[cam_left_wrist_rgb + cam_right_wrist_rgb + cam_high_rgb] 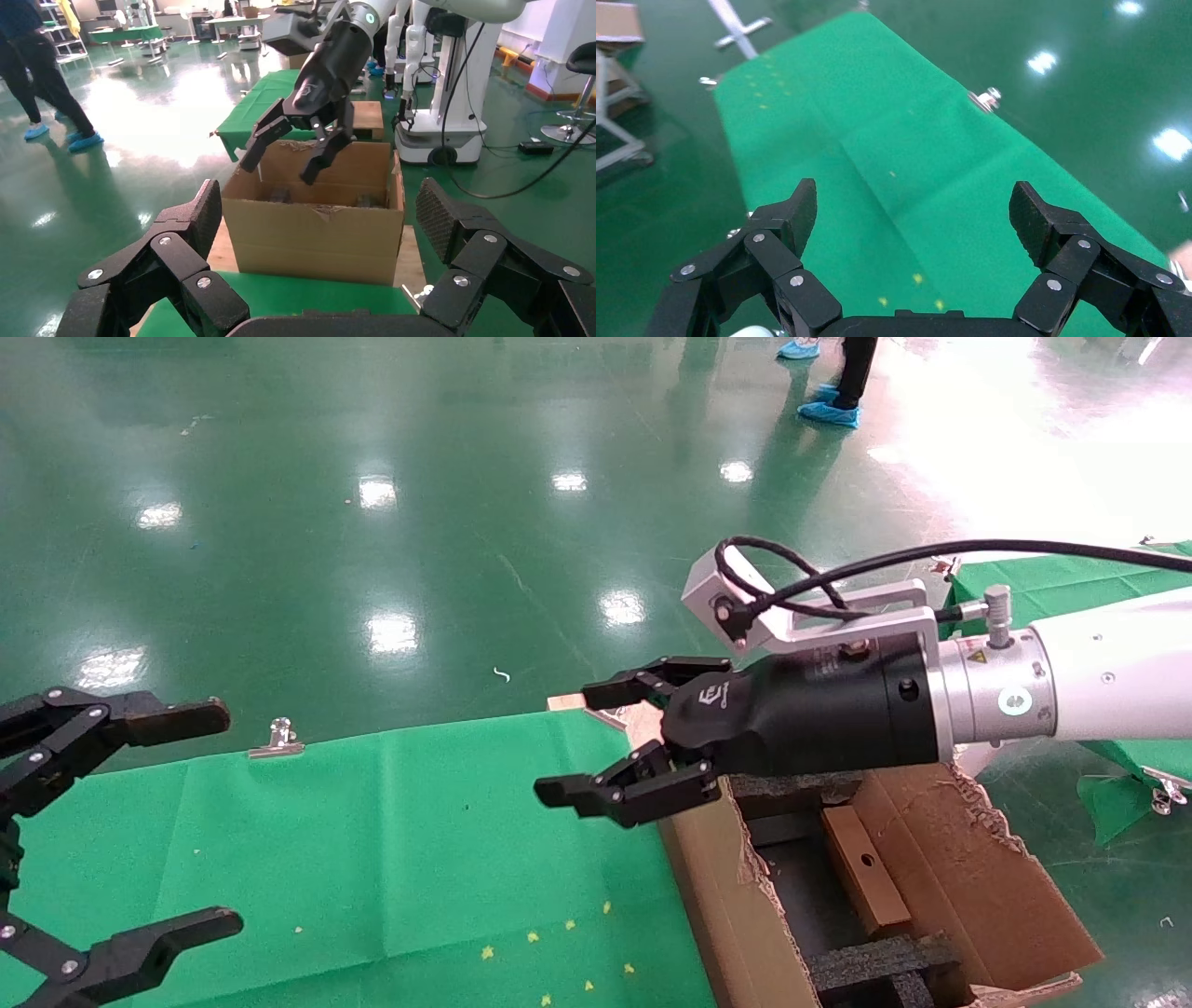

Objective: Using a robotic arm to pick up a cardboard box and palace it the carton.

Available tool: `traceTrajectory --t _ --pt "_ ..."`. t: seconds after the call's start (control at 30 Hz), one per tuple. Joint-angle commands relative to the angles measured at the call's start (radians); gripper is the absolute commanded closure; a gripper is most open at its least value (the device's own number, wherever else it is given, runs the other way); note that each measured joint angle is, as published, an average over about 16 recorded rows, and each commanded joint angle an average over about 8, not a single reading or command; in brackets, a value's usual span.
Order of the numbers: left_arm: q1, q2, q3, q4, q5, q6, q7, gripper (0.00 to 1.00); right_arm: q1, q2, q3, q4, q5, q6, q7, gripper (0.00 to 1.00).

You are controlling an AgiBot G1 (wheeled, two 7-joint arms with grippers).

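Cardboard box lies inside the carton, behind and below the working fingers, between black foam inserts, so placing looks done and the step in hand is, by my judgement, the retreat or a reach for more stock.

Going left to right: the left gripper hangs idle with its jaws wide and empty over the green cloth. Ahead of it, a metal clip pins the cloth's far edge. The robotic arm's right gripper hovers with jaws spread wide, holding nothing, just past the carton's ragged near wall and pointing out over the cloth.

No second box shows on the cloth ahead of either gripper. Any next move should clear the torn flaps; open room lies over the cloth between the two grippers.
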Motion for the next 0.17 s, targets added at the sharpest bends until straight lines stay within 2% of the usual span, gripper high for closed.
traceTrajectory --t 0.03,0.17 --pt "0.0 0.0 0.0 0.0 0.0 0.0 0.0 0.0 -0.046 -0.011 0.06 -0.004 0.029 -0.029 -0.058 0.0" --pt "0.0 0.0 0.0 0.0 0.0 0.0 0.0 0.0 -0.085 -0.021 0.11 -0.007 0.053 -0.054 -0.108 0.0"
